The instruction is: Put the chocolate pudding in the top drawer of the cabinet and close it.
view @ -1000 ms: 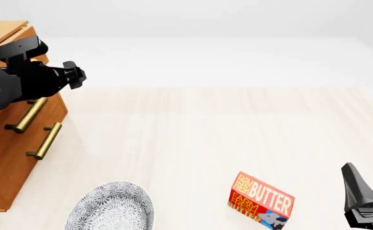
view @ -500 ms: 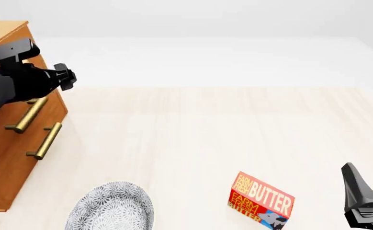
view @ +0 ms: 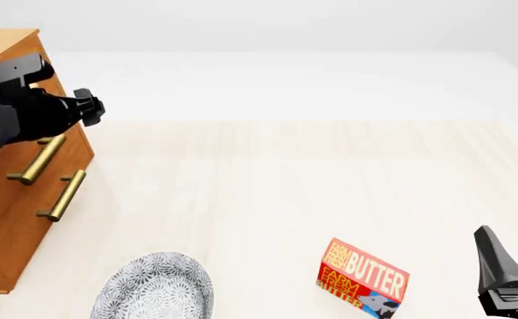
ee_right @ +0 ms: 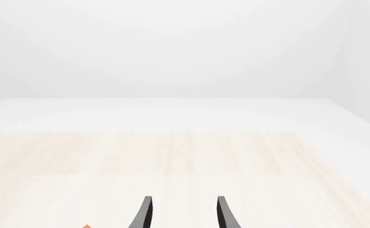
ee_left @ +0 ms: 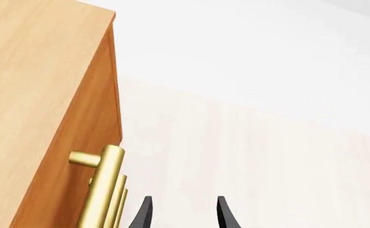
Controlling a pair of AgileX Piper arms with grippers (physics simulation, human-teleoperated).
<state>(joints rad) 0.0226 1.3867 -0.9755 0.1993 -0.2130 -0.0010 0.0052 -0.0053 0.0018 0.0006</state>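
Note:
The cabinet [view: 10, 226] stands at the table's left edge, its side also filling part of the left wrist view [ee_left: 39, 95]. The top drawer [view: 74, 147] sits flush with the cabinet front, its handle hidden behind my left arm. My left gripper [view: 86, 106] hovers just in front of the drawer's upper edge, open and holding nothing [ee_left: 183, 213]. The brass handles [ee_left: 105, 187] show close beside its fingers. My right gripper [view: 516, 256] rests low at the near right, open and empty [ee_right: 183, 213]. The chocolate pudding is out of view.
A red "BUTTER" box [view: 362, 278] lies near the front of the table, right of centre. A patterned grey plate [view: 157, 289] sits at the front left, near the cabinet's base. The lower drawers' handles jut out below the top drawer.
My left gripper has moved left toward the cabinet, and the top drawer has gone from slightly open to flush. The right arm has not moved.

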